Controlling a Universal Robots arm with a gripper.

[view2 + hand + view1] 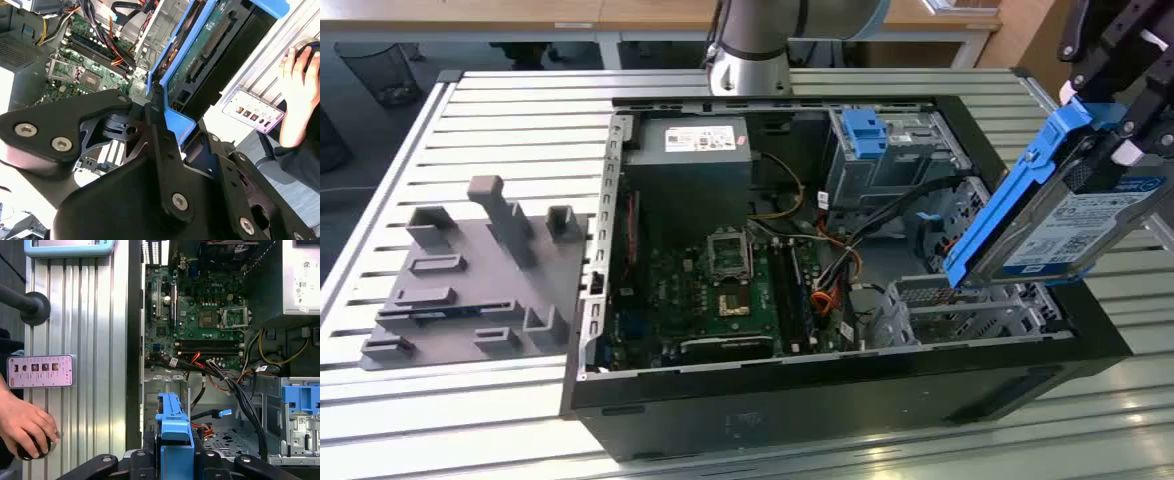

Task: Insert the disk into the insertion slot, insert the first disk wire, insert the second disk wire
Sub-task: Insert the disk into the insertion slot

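Note:
In the exterior view, the disk (pixel 1081 225) is a silver drive in a bright blue carrier, hanging tilted above the open computer case's corner at that view's right. My gripper (pixel 1121 125) holds its upper end. The disk's lower end hovers just over the insertion slot (pixel 967 310), a low perforated metal cage, apart from it. The second wrist view shows the disk's green board side (pixel 200 55) running out from my gripper (pixel 165 122). In the first wrist view the blue carrier (pixel 175 427) points at the insertion slot (pixel 230 437), with my gripper (pixel 175 460) on it.
Black cables with a blue plug (pixel 220 413) lie beside the cage. A taller bay with a blue bracket (pixel 874 140) stands behind it, beside the motherboard (pixel 720 290). A person's hand (pixel 25 425) and a phone (pixel 41 371) rest beside the case. A grey fixture plate (pixel 467 280) lies at the exterior view's left.

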